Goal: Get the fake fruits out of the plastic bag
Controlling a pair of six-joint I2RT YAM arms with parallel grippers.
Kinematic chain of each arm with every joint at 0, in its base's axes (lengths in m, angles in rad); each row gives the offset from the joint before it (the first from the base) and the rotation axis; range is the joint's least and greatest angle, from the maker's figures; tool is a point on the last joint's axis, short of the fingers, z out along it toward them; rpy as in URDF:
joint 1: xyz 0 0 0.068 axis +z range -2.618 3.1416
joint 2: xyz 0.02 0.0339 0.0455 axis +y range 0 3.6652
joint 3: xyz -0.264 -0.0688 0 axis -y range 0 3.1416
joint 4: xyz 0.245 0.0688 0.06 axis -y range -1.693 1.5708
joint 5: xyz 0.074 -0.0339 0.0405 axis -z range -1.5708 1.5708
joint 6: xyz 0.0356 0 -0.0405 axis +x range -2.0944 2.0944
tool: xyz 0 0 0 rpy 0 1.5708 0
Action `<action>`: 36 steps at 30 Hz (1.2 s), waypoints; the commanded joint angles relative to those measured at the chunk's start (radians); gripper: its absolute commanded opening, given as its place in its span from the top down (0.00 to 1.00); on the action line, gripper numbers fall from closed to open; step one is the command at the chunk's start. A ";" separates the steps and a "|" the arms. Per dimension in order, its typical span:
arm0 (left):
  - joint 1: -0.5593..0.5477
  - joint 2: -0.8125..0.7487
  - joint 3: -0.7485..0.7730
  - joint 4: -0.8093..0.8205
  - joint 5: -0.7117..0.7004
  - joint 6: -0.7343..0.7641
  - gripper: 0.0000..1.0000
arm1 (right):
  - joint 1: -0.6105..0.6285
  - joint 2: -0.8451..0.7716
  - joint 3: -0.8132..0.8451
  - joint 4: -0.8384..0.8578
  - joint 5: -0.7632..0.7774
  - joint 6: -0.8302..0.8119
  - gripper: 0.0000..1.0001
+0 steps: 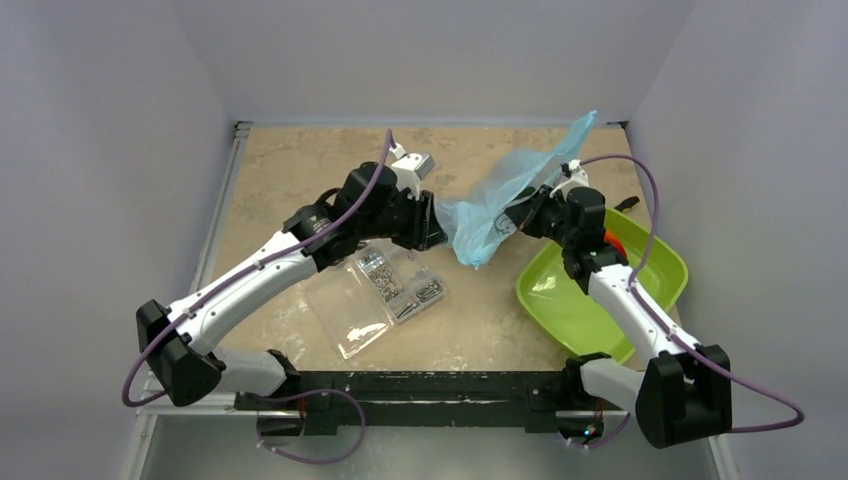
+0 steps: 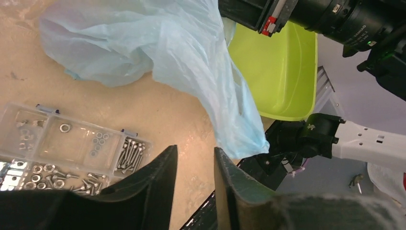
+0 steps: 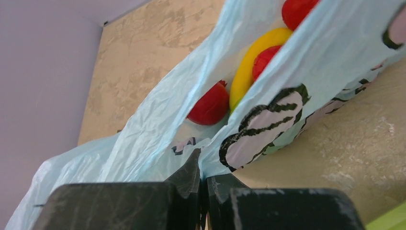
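Shut tight, the right claw (image 3: 203,181) pinches the plastic bag (image 3: 297,72) by its edge, with the fake fruits (image 3: 246,67) inside its open mouth. The left claw (image 2: 194,175) is a little open, holds nothing, and sits just beside the bag. A clear box (image 1: 345,315) lies near on the left, a green tray (image 1: 560,300) on the right.

White-and-black arms (image 1: 250,272), purple cables (image 1: 126,383)
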State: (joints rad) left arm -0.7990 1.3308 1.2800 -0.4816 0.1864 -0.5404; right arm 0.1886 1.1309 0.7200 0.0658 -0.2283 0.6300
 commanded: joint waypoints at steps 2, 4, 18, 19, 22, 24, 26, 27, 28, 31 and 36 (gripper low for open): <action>0.000 -0.004 0.166 -0.077 -0.032 0.137 0.49 | 0.009 -0.040 -0.031 0.121 -0.132 -0.075 1.00; 0.000 0.027 0.227 -0.066 -0.055 0.167 0.36 | 0.011 -0.041 -0.039 0.121 -0.142 -0.078 1.00; -0.025 0.452 0.579 0.040 -0.160 0.314 0.06 | 0.015 -0.094 -0.042 0.078 -0.157 -0.105 1.00; -0.026 0.489 0.617 0.021 -0.163 0.315 0.05 | 0.015 -0.096 -0.042 0.074 -0.155 -0.110 1.00; -0.028 0.582 0.682 0.000 -0.209 0.305 0.05 | 0.014 -0.102 -0.036 0.056 -0.157 -0.122 1.00; -0.028 0.622 0.709 -0.015 -0.251 0.303 0.07 | 0.015 -0.106 -0.037 0.049 -0.156 -0.126 1.00; -0.028 0.659 0.738 -0.034 -0.277 0.310 0.15 | 0.015 -0.111 -0.039 0.044 -0.155 -0.131 1.00; -0.028 0.673 0.754 -0.050 -0.292 0.315 0.22 | 0.015 -0.113 -0.039 0.041 -0.155 -0.131 1.00; -0.028 0.686 0.771 -0.063 -0.312 0.322 0.32 | 0.015 -0.116 -0.039 0.039 -0.155 -0.133 1.00; -0.025 0.706 0.813 -0.076 -0.378 0.355 0.66 | 0.015 -0.117 -0.042 0.035 -0.154 -0.139 1.00; -0.002 0.698 0.895 -0.098 -0.492 0.432 1.00 | 0.015 -0.119 -0.046 0.026 -0.150 -0.143 1.00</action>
State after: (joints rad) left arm -0.8196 2.0640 2.0769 -0.5869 -0.1883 -0.1844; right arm 0.1982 1.0382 0.6785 0.0849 -0.3592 0.5114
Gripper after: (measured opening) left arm 0.016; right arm 0.004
